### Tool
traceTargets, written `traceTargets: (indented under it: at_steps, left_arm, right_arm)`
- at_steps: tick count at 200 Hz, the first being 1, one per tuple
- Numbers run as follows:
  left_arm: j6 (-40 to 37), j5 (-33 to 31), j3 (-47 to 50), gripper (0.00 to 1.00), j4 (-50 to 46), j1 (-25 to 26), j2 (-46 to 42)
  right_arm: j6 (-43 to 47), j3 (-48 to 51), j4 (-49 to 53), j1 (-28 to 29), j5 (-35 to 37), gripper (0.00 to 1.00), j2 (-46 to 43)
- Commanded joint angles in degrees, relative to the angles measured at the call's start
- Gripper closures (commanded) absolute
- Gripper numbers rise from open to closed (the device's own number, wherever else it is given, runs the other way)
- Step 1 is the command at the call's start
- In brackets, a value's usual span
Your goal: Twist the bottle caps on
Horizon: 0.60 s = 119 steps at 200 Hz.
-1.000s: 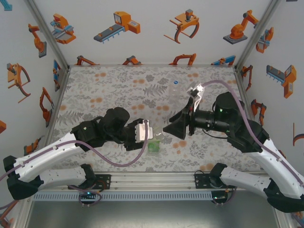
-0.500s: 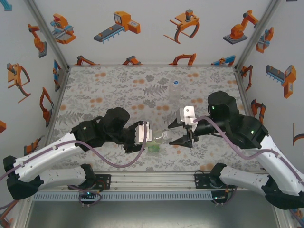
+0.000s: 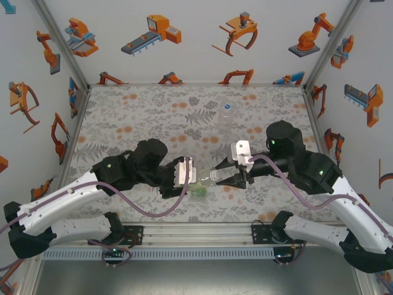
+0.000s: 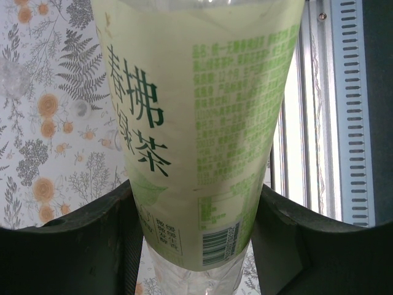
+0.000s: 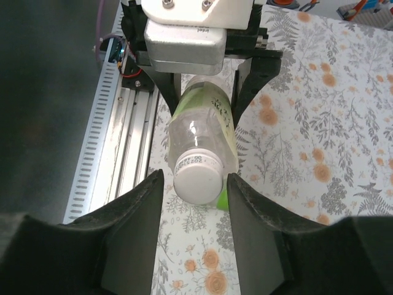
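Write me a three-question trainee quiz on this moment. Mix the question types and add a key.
1. Multiple choice: what does the left gripper hold? A) a loose blue cap B) the pale-labelled bottle C) nothing
2. True or false: the white cap sits between the fingers of the right gripper.
3. Fill in: the upright bottle at the far side of the table is topped in ___.

Key: 1 B; 2 true; 3 blue.

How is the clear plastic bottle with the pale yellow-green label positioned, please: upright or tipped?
Tipped: the clear bottle lies sideways in the left tool, its white round cap facing the right tool.
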State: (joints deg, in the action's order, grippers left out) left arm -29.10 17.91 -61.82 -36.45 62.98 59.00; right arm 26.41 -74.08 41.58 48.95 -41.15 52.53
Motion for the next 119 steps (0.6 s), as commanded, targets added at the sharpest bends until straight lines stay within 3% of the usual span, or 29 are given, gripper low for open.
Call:
traceTargets:
  at_steps: [1, 43, 64, 86, 119]
  left_arm:
    - [-0.69, 0.73, -1.82, 1.0, -0.32, 0.19, -0.03]
    - [-0.66, 0.32, -1.67, 1.0, -0.4, 0.2, -0.69]
    - [-0.58, -0.22, -1.72, 1.0, -0.41, 0.13, -0.79]
    - [-0.26, -2.96, -1.33, 1.0, -0.09, 0.18, -0.82]
    - [-0.18, -6.94, -0.25, 1.0, 1.86, 0.18, -1.27]
  right_arm:
    - [-0.91, 0.41, -2.43, 0.16, -1.37, 0.58, -0.55]
    - [-2.8, 1.1, -2.39, 0.18, -1.48, 0.74, -0.27]
    - [-10.58, 2.65, -5.83, 0.18, 1.74, 0.84, -1.09]
    - [-28.64, 6.77, -14.58, 0.13, 9.52, 1.0, -2.85]
    - [-64.03, 10.52, -20.49, 0.18, 24.68, 1.0, -4.39]
